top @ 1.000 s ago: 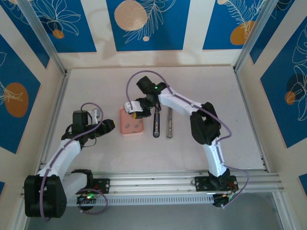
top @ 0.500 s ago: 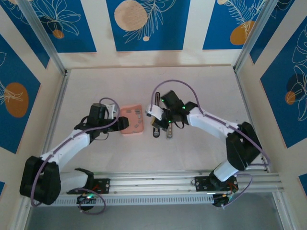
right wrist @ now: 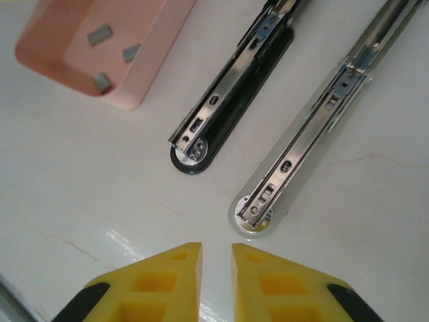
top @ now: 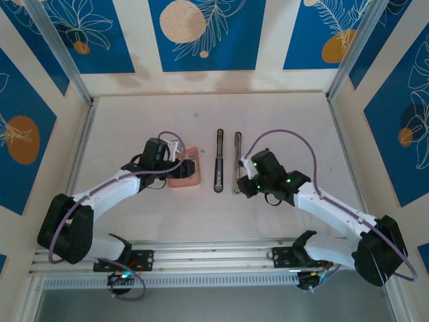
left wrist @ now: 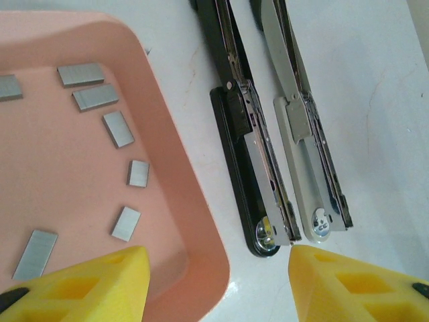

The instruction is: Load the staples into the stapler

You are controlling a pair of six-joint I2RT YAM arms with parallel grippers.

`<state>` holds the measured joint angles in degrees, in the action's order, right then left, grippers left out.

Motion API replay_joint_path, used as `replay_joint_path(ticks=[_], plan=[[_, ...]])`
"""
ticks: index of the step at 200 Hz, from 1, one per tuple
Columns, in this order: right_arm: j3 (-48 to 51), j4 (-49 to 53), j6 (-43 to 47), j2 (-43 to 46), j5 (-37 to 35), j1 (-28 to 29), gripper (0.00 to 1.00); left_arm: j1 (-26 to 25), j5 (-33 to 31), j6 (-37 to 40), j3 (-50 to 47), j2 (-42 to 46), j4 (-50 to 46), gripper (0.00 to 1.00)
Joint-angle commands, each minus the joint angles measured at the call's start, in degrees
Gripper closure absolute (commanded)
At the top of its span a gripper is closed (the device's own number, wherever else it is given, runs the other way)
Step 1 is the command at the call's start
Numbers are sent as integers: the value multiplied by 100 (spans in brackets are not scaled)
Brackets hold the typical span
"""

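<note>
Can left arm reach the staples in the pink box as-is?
Probably yes: left gripper is open right over the pink box, and the staples lie loose and uncovered inside. Nothing sits between the fingers.

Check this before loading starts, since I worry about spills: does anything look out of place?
Only mildly: the staples lie loose, scattered at mixed angles inside the pink box, not stacked. The black stapler and white stapler lie side by side, parallel.
</note>
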<state>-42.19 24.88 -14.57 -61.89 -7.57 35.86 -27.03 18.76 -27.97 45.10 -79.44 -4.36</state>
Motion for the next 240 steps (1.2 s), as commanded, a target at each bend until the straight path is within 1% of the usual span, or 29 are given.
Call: replay_joint_path(ticks=[1,39,57,77,99,115,132,151,170,199,210,240], plan=[[-128,121,-459,-2,270,-122,77,-31,-153,81,274,-73,5,43],[-477,166,-552,-316,480,-127,72,73,-412,211,550,-129,-458,41],[-668,135,-590,-509,613,-123,70,256,-608,407,723,-57,-832,41],[-918,179,-635,-741,677,-123,67,570,-801,616,865,144,-1238,40],[-1053,89,-763,-901,701,-163,64,883,-1057,1018,1045,372,-1747,40],[-1080,-117,-970,-1002,952,-297,63,1003,-1366,1342,1256,445,-2200,41],[-1106,-325,-1152,-1134,1308,-450,62,1056,-1699,1623,1485,481,-2579,41],[-1167,-422,-1215,-1284,1443,-507,62,1057,-1957,1865,1626,490,-2851,43],[-1251,-414,-1239,-1434,1510,-501,61,1060,-1866,1967,1660,427,-2957,45],[-1301,-392,-1189,-1603,1597,-466,60,1002,-1203,2083,1533,304,-2862,50],[-1309,-397,-1172,-1646,1600,-475,60,897,-1191,2124,1505,246,-2884,52],[-1311,-394,-1181,-1697,1599,-485,60,561,-1326,2292,1656,-75,-3146,53]])
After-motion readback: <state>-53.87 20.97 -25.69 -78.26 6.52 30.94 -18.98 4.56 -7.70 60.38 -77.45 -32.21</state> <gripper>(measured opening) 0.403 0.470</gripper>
